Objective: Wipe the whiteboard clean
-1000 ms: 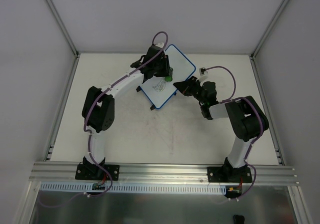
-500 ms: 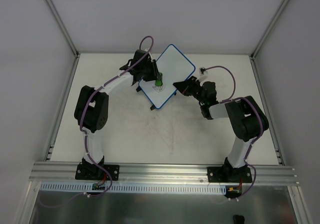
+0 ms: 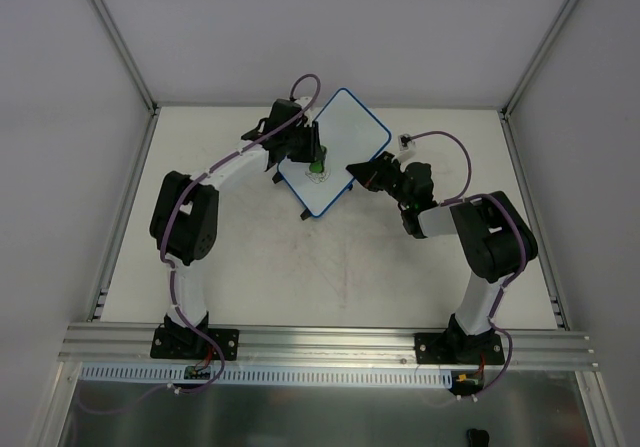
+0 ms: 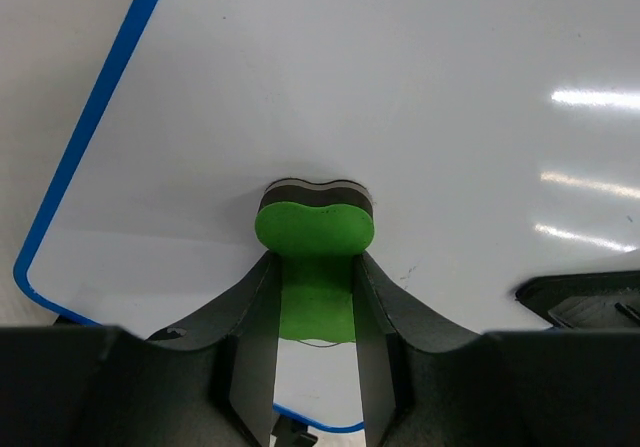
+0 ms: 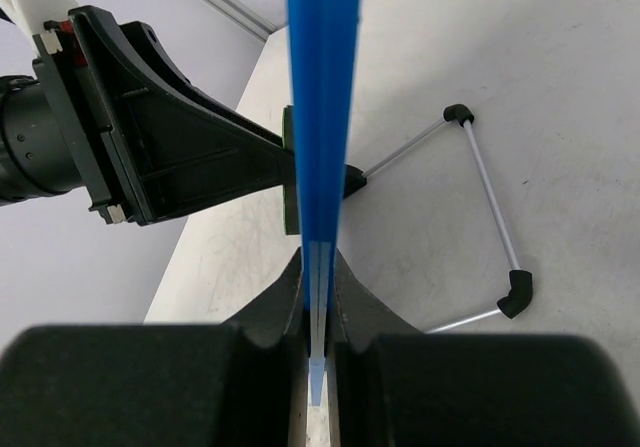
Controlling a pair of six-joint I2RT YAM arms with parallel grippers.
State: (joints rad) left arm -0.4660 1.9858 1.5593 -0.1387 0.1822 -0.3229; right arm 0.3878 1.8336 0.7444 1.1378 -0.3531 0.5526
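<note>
The right gripper clamps the near-right edge of the small blue-framed white rectangular whiteboard at the pale table's far middle, and beyond, the left gripper pinches a green eraser block against its face.

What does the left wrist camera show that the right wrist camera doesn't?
Left wrist only: the white face of the whiteboard, with the green eraser pressed against it. Right wrist only: the board edge-on, pinched in the right tool, plus a wire stand with black ends beside it. Both: the board's blue frame and the left tool.
</note>
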